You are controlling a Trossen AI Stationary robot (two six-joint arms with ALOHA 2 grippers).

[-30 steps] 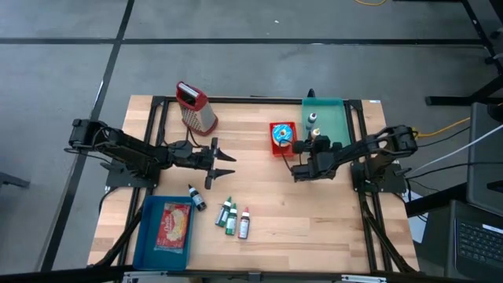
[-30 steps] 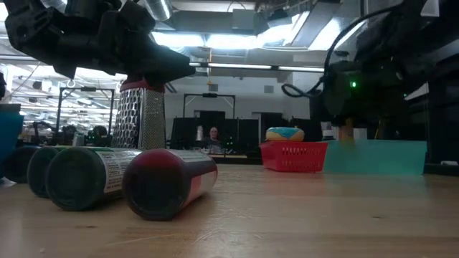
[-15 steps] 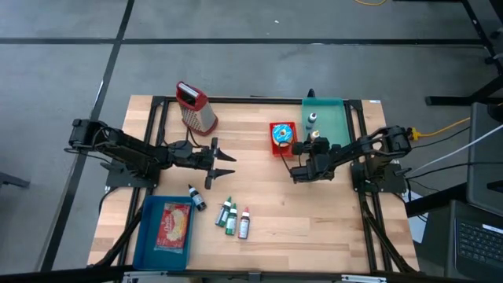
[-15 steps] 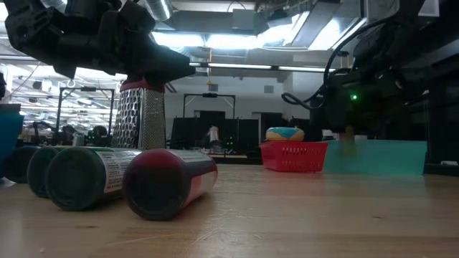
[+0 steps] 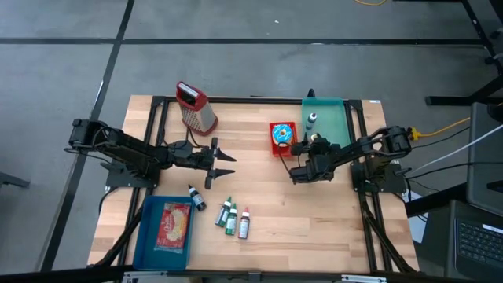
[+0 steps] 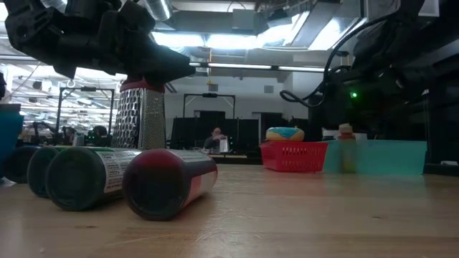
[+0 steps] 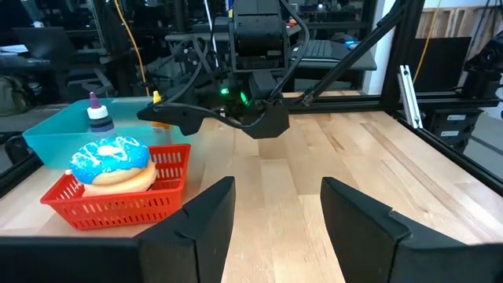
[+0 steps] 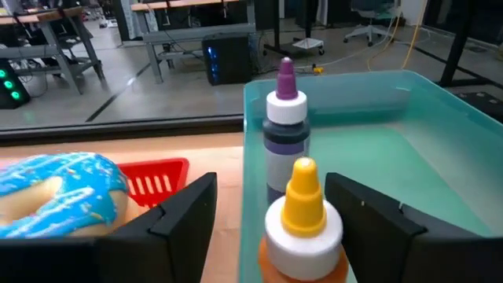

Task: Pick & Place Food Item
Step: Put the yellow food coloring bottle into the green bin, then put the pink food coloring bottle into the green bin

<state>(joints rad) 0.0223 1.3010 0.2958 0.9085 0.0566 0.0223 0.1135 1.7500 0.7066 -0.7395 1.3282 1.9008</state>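
A blue-iced doughnut [image 7: 110,161] lies in a red basket [image 5: 281,135] at the table's far middle, left of a teal bin [image 5: 336,118]. In the bin stand a purple-capped bottle [image 8: 284,130] and, at its near left corner, an orange bottle with a yellow tip [image 8: 302,224]. My right gripper [image 8: 271,189] is open, level and pointing toward the far edge, with one finger on each side of the orange bottle; no touch shows. My left gripper [image 5: 229,164] hangs open over the table's middle left, pointing across it toward my right arm.
A metal grater [image 5: 196,110] stands at the far left. Several small bottles [image 5: 233,218] lie near the front middle, close to the low camera. A blue tray [image 5: 149,236] with a food packet sits at the near left corner. Bare wood lies between the two grippers.
In the low view the orange bottle, dim and blurred under my right gripper a second ago, has sunk a little and now stands upright and plain in the teal bin. My left arm has kept still.
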